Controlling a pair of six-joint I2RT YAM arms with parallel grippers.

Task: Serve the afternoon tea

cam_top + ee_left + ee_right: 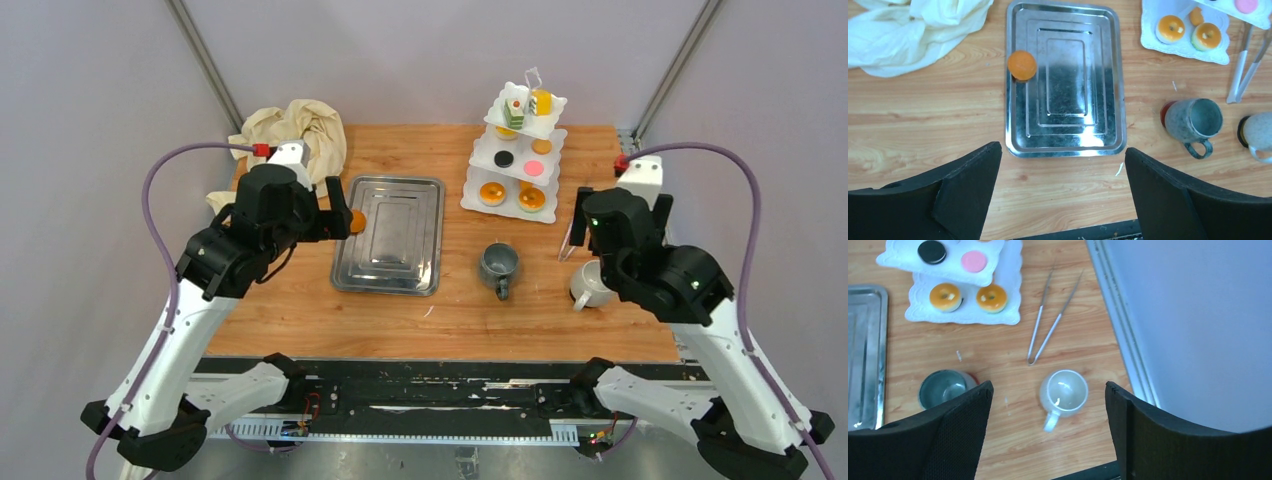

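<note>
We see both arms crouched, left gripper [1062, 150] and right gripper [1048, 387] gaping wide and empty, an orange cake [1022, 65] on the steel tray's [1068, 75] left edge, and the grey mug [499, 265], off-white mug [1064, 391] and tiered stand [473, 195] right of the tray.

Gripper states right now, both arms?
Left gripper: fingers open, holding nothing.
Right gripper: fingers open, holding nothing.

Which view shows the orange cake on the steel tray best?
Left wrist: the orange cake sits unobstructed at the steel tray's edge. In top external it is small, right beside the left pincer. Right wrist catches only a strip of the tray, no cake.
</note>
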